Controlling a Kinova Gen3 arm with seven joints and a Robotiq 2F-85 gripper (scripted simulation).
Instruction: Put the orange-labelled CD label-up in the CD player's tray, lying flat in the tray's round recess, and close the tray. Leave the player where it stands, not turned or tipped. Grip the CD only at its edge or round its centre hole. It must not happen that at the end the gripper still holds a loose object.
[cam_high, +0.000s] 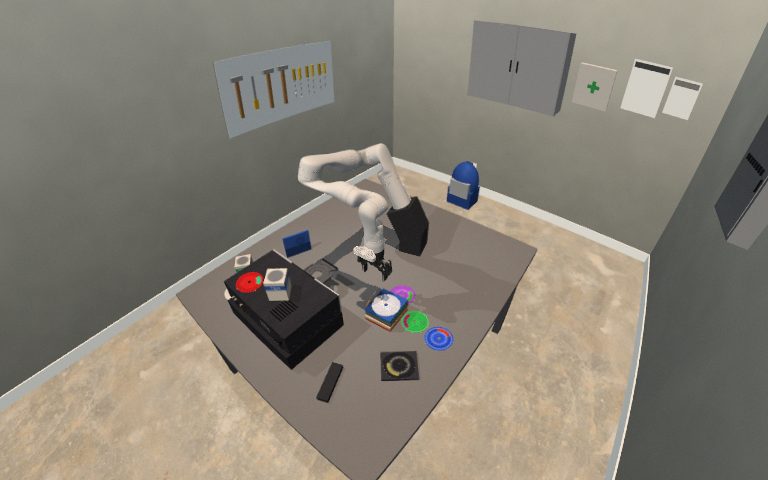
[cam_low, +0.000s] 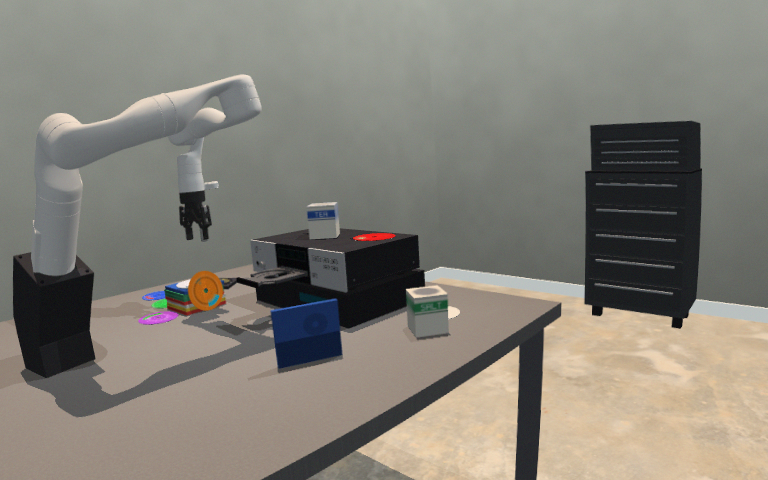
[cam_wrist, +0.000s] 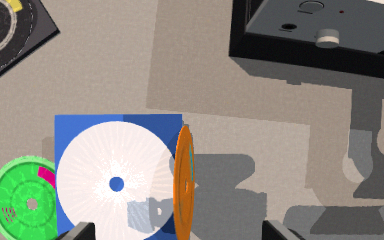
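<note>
Orange-labelled CD (cam_wrist: 183, 182) upright on edge against the case stack (cam_low: 182, 300), wide-open empty pincer (cam_low: 195, 233) above.

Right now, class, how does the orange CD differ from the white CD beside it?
The orange CD stands on its edge, leaning against the stack of cases; the white CD lies flat on top of that stack. The wrist view shows the orange CD as a thin sliver and the white CD as a full circle. Both have a centre hole.
</note>
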